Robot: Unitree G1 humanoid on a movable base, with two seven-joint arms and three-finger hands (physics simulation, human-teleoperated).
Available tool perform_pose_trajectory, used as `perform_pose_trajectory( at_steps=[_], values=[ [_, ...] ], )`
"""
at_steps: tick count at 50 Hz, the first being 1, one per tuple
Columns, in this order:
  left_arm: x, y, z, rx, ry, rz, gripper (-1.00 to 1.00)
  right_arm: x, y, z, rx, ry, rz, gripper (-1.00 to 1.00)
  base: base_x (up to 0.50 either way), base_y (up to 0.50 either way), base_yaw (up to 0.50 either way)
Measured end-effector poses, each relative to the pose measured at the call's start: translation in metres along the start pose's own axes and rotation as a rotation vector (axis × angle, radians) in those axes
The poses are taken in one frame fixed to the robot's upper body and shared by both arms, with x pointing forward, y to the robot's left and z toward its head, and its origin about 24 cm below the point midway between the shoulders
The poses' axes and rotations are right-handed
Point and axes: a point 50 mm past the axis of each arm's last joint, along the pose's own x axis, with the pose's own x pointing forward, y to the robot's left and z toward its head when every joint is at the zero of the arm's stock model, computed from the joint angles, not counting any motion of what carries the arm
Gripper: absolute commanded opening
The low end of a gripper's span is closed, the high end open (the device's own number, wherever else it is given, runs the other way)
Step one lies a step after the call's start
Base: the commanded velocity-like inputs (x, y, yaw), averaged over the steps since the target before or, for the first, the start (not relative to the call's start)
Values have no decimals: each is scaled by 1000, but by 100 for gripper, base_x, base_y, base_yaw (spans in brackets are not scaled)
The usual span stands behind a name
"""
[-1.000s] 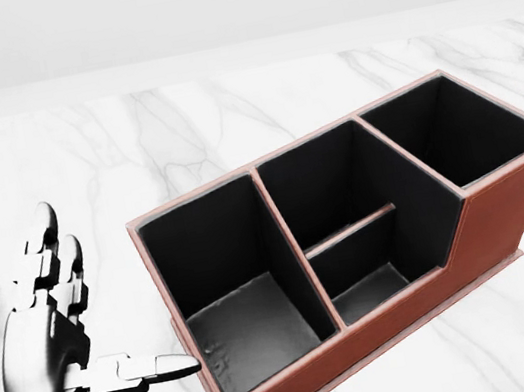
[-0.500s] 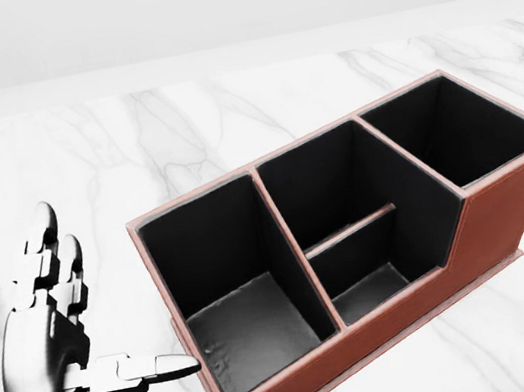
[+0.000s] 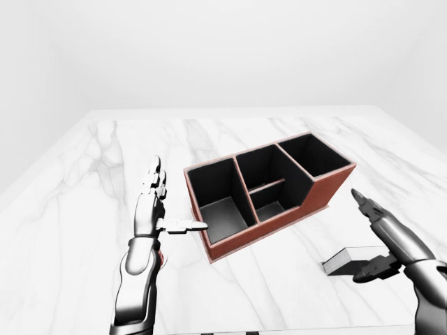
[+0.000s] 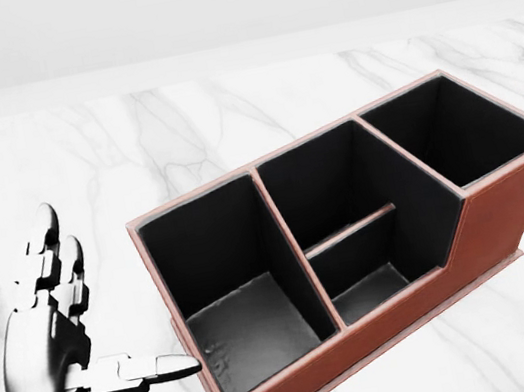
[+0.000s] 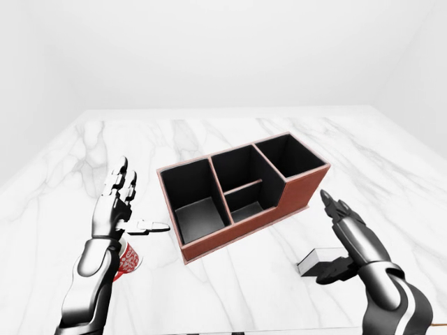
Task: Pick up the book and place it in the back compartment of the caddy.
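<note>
A red-brown caddy [image 4: 509, 213] with black compartments stands slantwise on the marble table. The book [image 5: 316, 262], a flat pale grey slab, lies to the caddy's lower right in the right-eye view. My right hand [image 5: 327, 241] hovers over it, open, with fingers raised and thumb [image 5: 334, 272] low beside the book's right end. Only that hand's fingertip shows at the right edge of the head view. My left hand [image 3: 176, 202] is left of the caddy, open, its thumb pointing at the caddy's near-left compartment. Neither hand holds anything.
A red cup with a white pattern [image 5: 128, 258] stands under my left wrist. The marble table [image 3: 84, 209] spreads wide to the left and above the caddy. Its near edge runs along the bottom of the eye views.
The right hand's fingertip at the right edge of the head view has dropped slightly. The left hand and caddy have not moved.
</note>
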Motion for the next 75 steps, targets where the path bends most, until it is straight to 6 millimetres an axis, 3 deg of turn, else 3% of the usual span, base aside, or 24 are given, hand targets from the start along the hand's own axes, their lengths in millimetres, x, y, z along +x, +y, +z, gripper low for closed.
perform_pose_trajectory(
  at_steps=[75],
  values=[
    [0, -1, -3, 3, 13, -3, 100, 24, 8, -29, -3, 103, 83, 100, 0, 0, 0]
  ],
)
